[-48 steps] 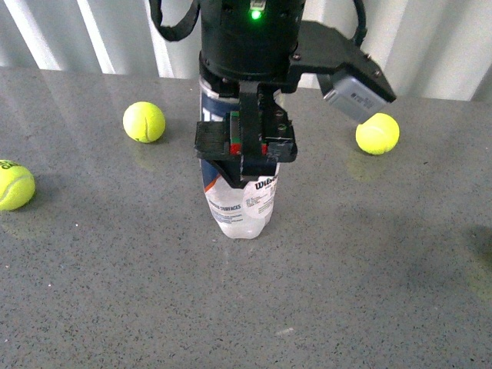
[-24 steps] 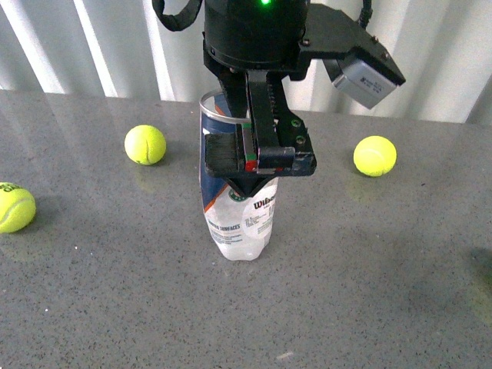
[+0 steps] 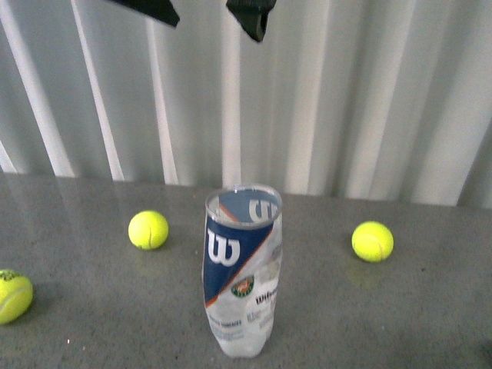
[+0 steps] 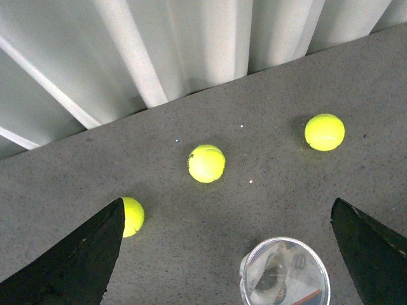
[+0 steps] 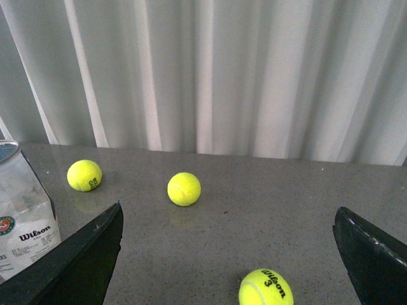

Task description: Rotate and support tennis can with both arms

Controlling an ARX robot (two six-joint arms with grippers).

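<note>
Front view: the can [image 3: 241, 269] stands upright on the grey table [image 3: 400, 315], open-topped, its navy label showing a white "W" and "Wilson" below. It stands between two balls [image 3: 148, 230] [image 3: 373, 241]. Left gripper [image 4: 229, 254] and right gripper [image 5: 229, 254] are spread, holding nothing.

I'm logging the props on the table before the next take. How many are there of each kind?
Tennis balls: 4
Tennis can: 1, standing upright with its top open
Total: 5
</note>
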